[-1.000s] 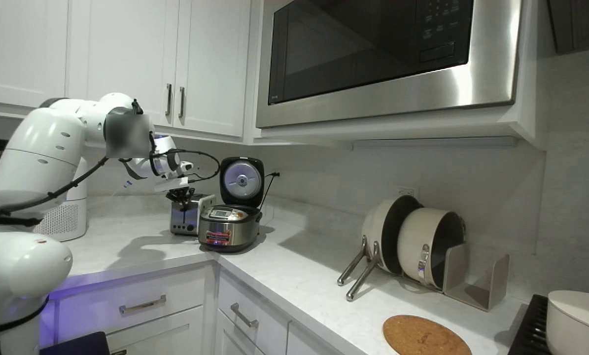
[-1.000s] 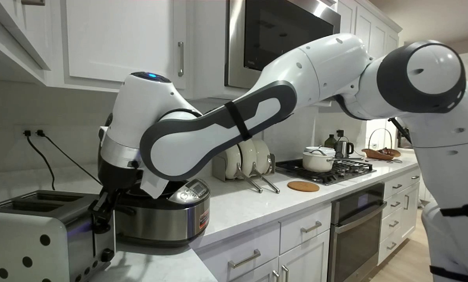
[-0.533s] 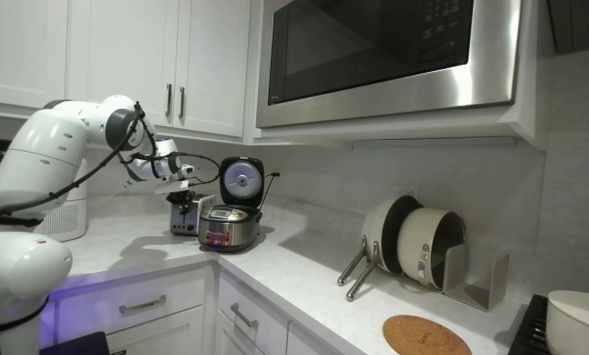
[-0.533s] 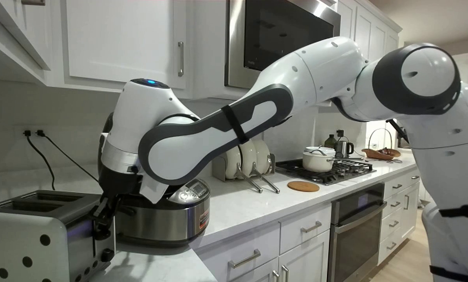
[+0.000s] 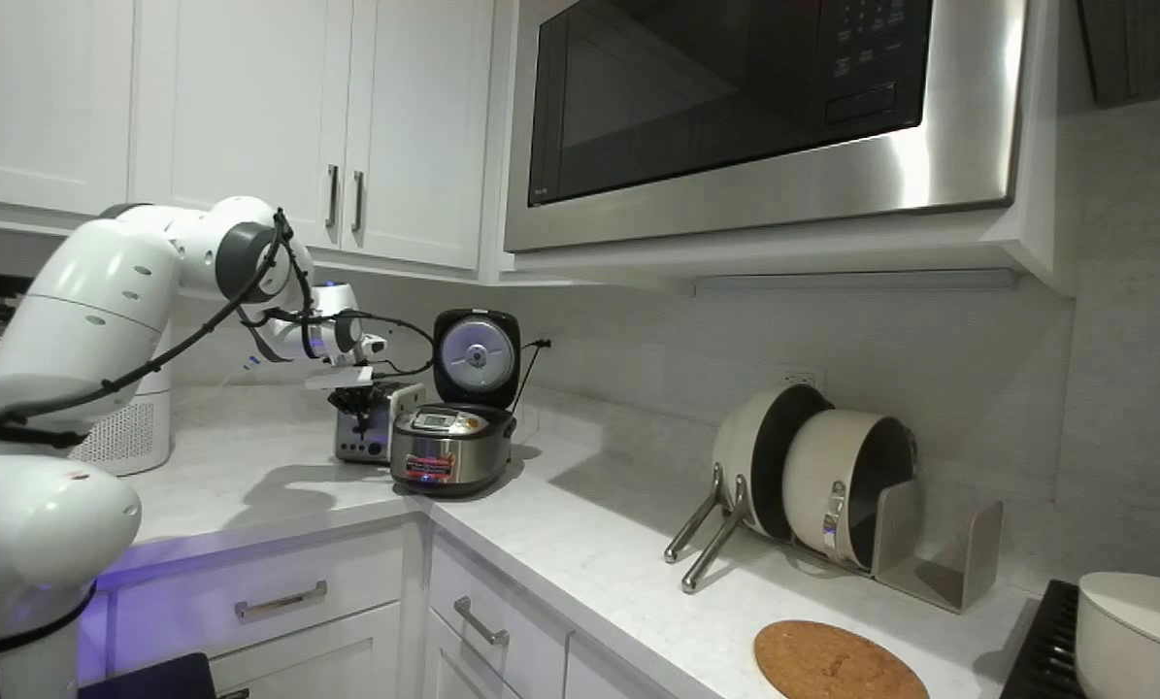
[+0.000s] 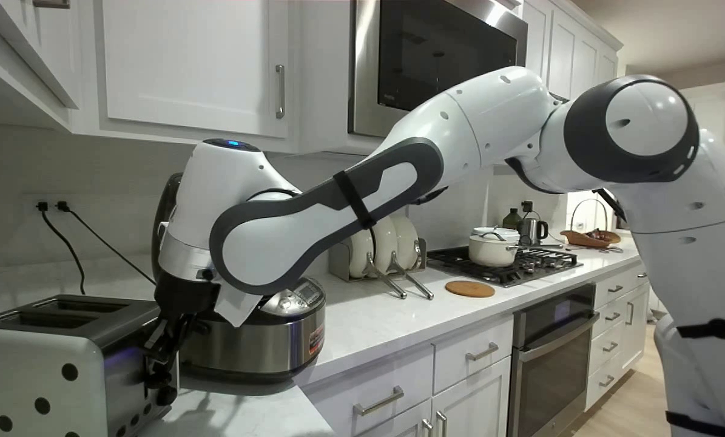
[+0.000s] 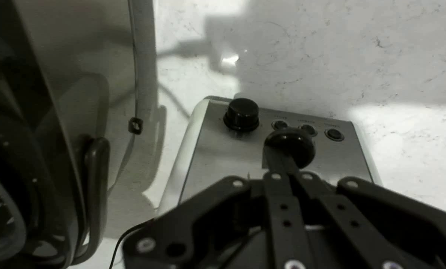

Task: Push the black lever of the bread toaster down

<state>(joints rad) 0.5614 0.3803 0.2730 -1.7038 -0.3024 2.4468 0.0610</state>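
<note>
Lever (image 7: 300, 145): black, on the end face of the toaster (image 6: 65, 355), low down, near the dial (image 7: 242, 113).
My end effector (image 7: 284, 164): fingers together, nothing seen between them; tips at the lever, seemingly touching.
Push: the step in hand, I judge, near the bottom of travel; whether latched, I cannot tell.
Next press: should go straight down to the stop, clear of the dial, then release upward.
Cooker (image 5: 468, 461): lid up, beside the toaster on the bench (image 5: 560, 544).

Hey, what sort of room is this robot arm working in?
Most likely a home kitchen: a toaster and a rice cooker stand on the counter, and a pot sits on a cooktop.
</note>
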